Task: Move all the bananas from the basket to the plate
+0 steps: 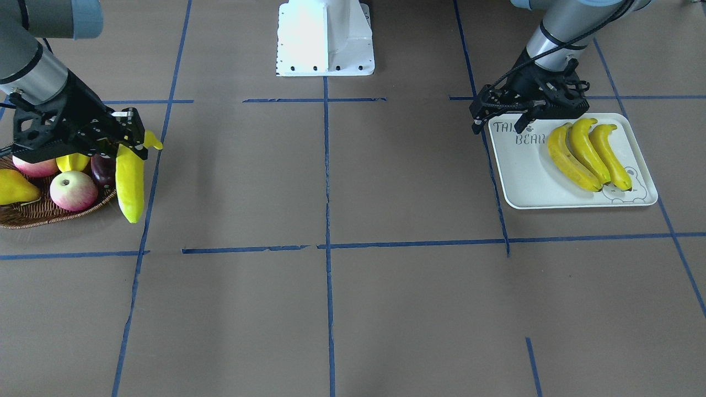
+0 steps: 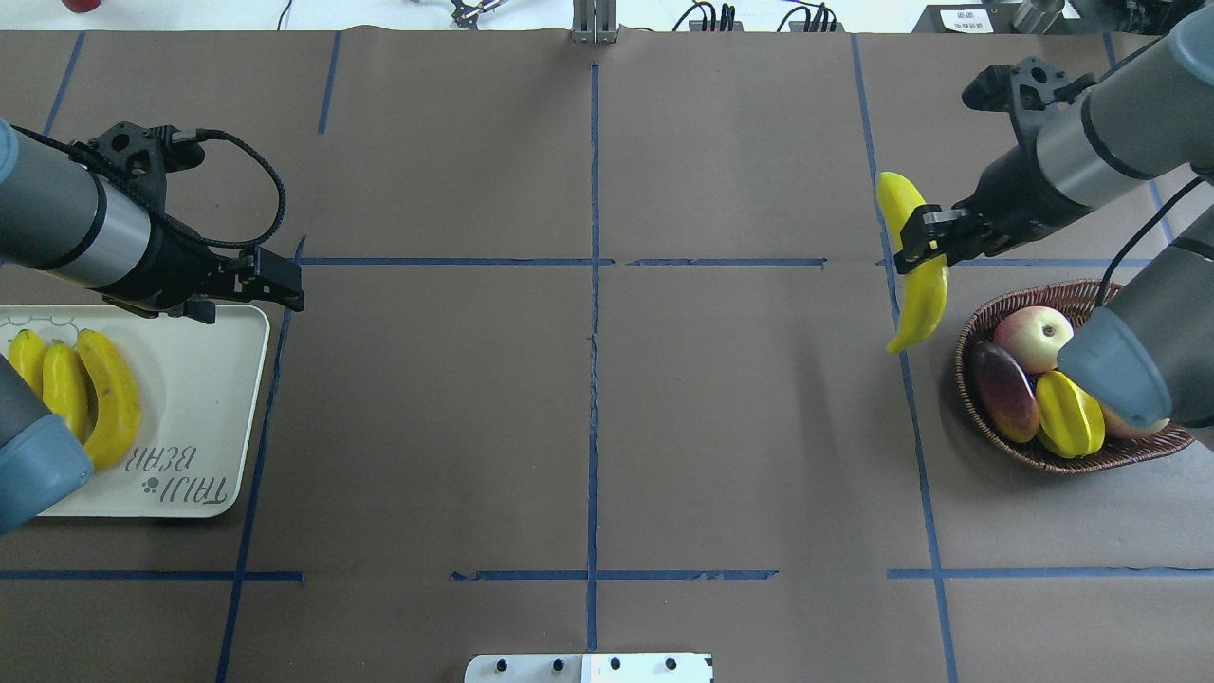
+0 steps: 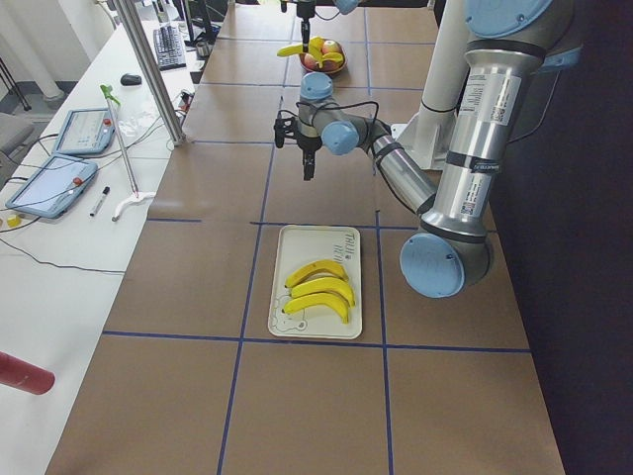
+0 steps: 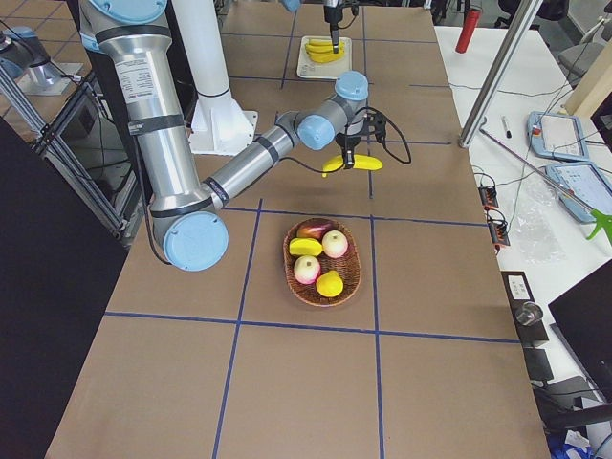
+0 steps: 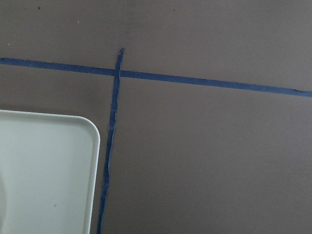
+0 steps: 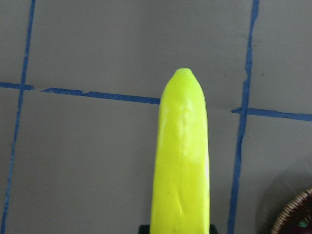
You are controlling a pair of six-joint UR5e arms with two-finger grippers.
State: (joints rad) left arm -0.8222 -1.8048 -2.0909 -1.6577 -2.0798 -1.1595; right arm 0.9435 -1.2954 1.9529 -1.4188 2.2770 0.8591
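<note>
Last transfer underway: your right gripper (image 2: 918, 249) clenches long glossy yellow banana (image 2: 925, 299), upper right. Next, likely carry to cream rimmed tray (image 2: 199, 379), left. Jaws of left gripper (image 2: 285, 285): wide open.

Silver arms (image 2: 1133, 104) — blue caps (image 2: 1114, 375), black cables (image 2: 277, 194)

A robotics lab: 2 grey robot arms (image 3: 480, 119) rise from a white pedestal (image 1: 325, 38) at a counter (image 2: 740, 427) papered brown and gridded with blue tape (image 2: 593, 379). Past the left end effector (image 3: 309, 173), away from the robot's base, a white side bench (image 3: 59, 257) holds 2 teach pendants (image 3: 81, 131) and a keyboard (image 3: 166, 45).
</note>
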